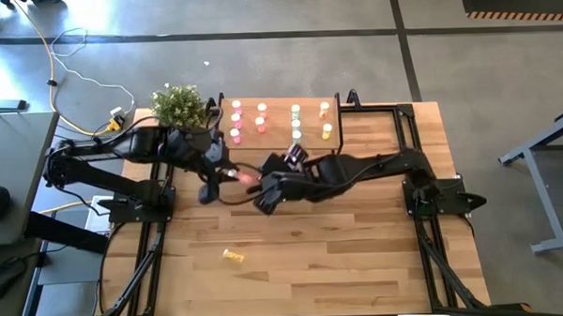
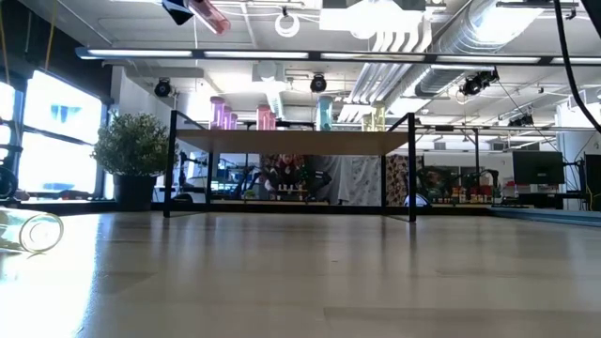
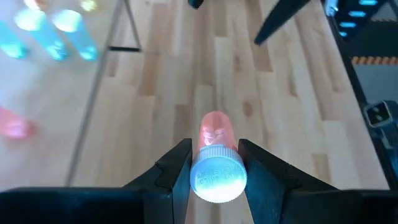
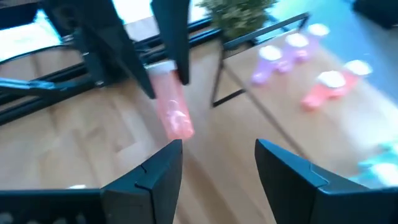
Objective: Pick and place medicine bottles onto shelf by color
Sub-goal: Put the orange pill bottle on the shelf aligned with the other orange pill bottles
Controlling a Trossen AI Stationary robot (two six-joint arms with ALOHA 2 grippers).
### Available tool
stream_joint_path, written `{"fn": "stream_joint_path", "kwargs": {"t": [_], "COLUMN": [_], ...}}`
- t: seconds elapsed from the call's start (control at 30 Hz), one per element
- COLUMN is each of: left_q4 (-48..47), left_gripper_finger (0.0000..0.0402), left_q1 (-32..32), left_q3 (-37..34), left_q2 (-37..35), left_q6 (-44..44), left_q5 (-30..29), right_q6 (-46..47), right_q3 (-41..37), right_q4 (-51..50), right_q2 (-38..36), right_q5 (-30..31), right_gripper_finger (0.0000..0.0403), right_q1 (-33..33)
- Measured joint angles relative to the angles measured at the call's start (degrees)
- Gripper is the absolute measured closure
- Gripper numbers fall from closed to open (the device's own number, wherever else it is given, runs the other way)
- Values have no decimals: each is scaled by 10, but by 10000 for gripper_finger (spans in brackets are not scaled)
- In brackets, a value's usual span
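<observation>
Pink bottle [image 3: 215, 138] with white cap; pink, red-orange, pale green and yellow bottles [image 1: 278, 120] on light-wood shelf [image 1: 279, 139]; yellow bottle [image 1: 232, 256] on pale plank tabletop [image 1: 360, 249]; green plant [image 1: 178, 105]

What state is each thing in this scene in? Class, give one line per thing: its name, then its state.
Left gripper: shut on the pink bottle, raised above the table.
Pink bottle: held at its cap end, off the table.
Right gripper: open, empty, facing the pink bottle.
Yellow bottle: lying on its side on the tabletop.
Shelf: bottles standing upright on it, grouped by color.
Potted plant: upright beside the shelf.
</observation>
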Motion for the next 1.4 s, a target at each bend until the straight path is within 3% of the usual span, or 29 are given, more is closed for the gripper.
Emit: {"fn": "stream_joint_path", "kwargs": {"t": [0.23,0.47,0.93,1.4], "left_q4": [-8,-25,-132,-253], "left_gripper_finger": [289,289,289,289], "left_q1": [67,123,164,164], "left_q3": [29,62,213,374], "left_q2": [0,19,185,335], "left_q6": [33,50,107,209], "left_q5": [0,-1,-27,-67], "right_q6": [-5,-28,-98,-118], "right_q3": [0,0,0,0], "right_q4": [-64,-105,-172,-184], "right_q2": [-38,-75,-105,-104], "right_q5": [39,39,-40,-43], "right_gripper_finger": [210,210,210,210], "right_q1": [-40,-98,-185,-213]}}
